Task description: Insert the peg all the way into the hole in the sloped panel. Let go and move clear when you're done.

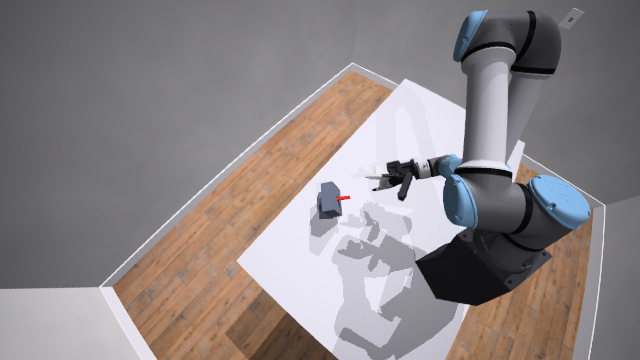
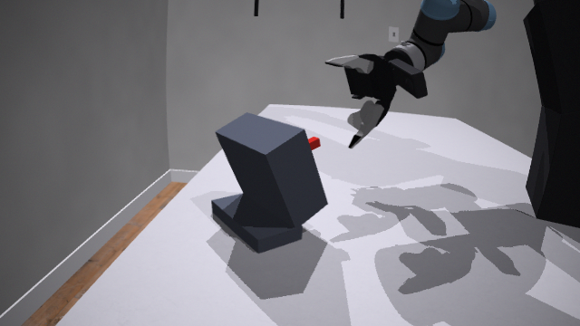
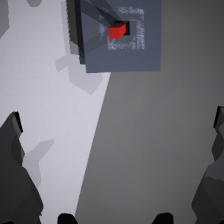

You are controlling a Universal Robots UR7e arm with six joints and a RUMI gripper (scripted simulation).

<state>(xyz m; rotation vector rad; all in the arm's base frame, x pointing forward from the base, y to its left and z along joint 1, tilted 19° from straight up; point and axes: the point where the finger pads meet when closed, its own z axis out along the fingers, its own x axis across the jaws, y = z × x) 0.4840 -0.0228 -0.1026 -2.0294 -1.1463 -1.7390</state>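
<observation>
A dark grey block with a sloped panel (image 1: 329, 199) stands on the white table; it also shows in the exterior view (image 2: 271, 177) and in the wrist view (image 3: 122, 36). A red peg (image 1: 343, 198) sticks out of the hole in the sloped face, its end showing in the exterior view (image 2: 314, 143) and in the wrist view (image 3: 117, 31). My gripper (image 1: 376, 182) (image 2: 346, 104) is open and empty. It hangs above the table a short way from the peg's end, pointing at it. Both fingers frame the lower edges of the wrist view (image 3: 115, 165).
The arm's black base (image 1: 480, 270) stands at the table's near right edge. Wooden floor (image 1: 200, 250) surrounds the table, with grey walls behind. The arm casts broad shadows (image 2: 430, 235) on the table.
</observation>
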